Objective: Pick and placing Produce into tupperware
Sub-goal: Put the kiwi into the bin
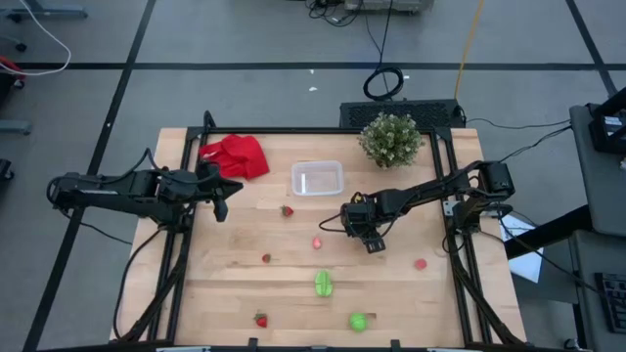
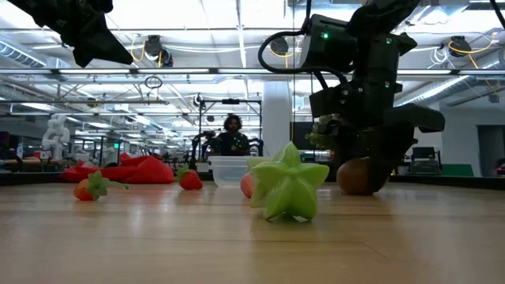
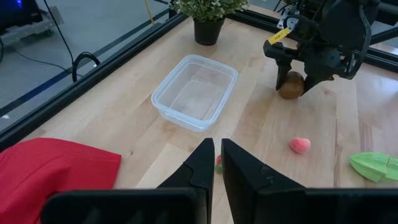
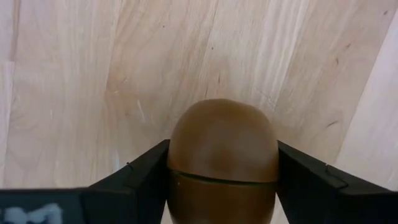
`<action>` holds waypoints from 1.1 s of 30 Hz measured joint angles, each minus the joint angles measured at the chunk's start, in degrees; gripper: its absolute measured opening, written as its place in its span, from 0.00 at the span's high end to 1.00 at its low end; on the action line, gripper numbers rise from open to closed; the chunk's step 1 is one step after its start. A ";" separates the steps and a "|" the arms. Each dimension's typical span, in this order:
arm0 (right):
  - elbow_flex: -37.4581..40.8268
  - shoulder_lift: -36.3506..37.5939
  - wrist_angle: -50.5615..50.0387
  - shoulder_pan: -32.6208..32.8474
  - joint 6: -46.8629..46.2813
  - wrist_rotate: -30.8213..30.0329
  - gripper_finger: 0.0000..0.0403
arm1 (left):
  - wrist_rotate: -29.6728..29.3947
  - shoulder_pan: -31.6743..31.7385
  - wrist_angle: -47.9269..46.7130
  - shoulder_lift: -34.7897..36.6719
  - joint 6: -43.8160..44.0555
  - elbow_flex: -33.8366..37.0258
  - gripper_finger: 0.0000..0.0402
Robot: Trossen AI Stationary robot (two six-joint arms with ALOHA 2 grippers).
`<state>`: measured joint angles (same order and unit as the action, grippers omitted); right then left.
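filling the right wrist view, nearest the lens, the brown oval (image 4: 222,155) is seen standing on the table (image 4: 93,74) between the right gripper's fingers (image 4: 142,177), which flank it on both sides; whether the pads already press on it cannot be told. the step in hand is judged to be the grasp of this piece, so a firm closing and a lift are called for next.

from the left wrist view, the left gripper (image 3: 217,163) is shown with its fingers pressed together and nothing held, poised above the table just short of the tupperware (image 3: 194,92), which is empty. the red cloth (image 3: 50,171) lies close by, and the right gripper (image 3: 296,78) is seen pointing steeply down over the oval.

at table height, a green star-shaped piece (image 2: 288,189) is nearest, with the oval (image 2: 355,175) behind it under the lowered gripper.

from above, the right arm is seen stretched inward from the table's right edge, its gripper (image 1: 369,235) near the tupperware (image 1: 318,179), so only a short carry is judged necessary. the left gripper (image 1: 221,196) waits by the cloth. red pieces and two green ones are scattered, none yet in the container.
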<state>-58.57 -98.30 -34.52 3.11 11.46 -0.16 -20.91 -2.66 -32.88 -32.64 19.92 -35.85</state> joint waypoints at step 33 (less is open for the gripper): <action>-14.53 0.02 -6.26 -1.91 8.14 -9.04 0.43 | 0.00 -0.02 0.02 0.00 0.02 0.02 0.92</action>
<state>-73.10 -98.28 -40.78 1.21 19.61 -9.21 -20.91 -2.68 -32.86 -32.64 19.94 -35.83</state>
